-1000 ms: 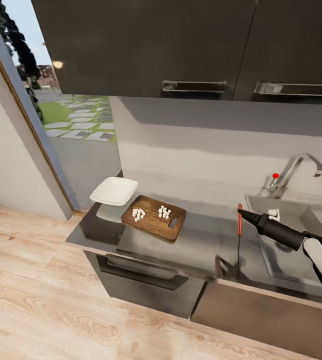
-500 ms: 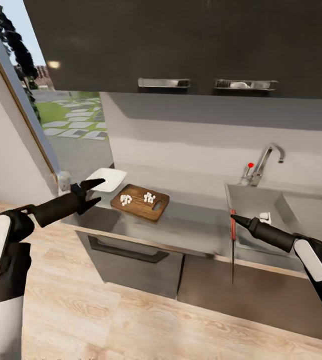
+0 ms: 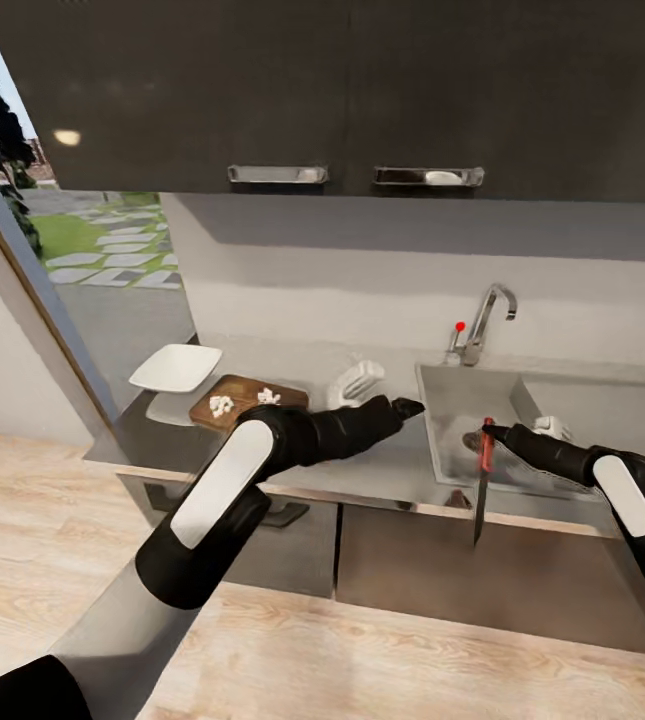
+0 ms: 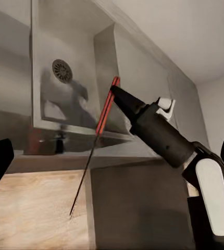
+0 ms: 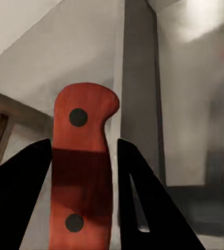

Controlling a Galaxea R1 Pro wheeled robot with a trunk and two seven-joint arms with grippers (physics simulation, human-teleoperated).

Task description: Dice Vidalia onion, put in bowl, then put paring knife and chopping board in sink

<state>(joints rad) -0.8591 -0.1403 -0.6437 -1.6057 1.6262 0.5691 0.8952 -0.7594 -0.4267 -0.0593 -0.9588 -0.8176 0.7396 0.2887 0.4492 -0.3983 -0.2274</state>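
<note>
Your right gripper [image 3: 489, 434] is pinched on the red handle of the paring knife [image 3: 483, 470], which hangs blade-down at the front rim of the sink [image 3: 452, 395], its point in front of the cabinet face. In the right wrist view the fingers [image 5: 23, 192] clamp the handle [image 5: 83, 172] from both sides. Your left gripper [image 3: 407, 407] reaches over the countertop [image 3: 392, 465] just beside the sink's left edge; you cannot tell whether its fingers are spread. Behind that forearm, the chopping board [image 3: 232, 397] lies near the countertop's left end with the diced onion [image 3: 222, 405] on it, and the bowl [image 3: 175, 368] sits at the left end corner.
</note>
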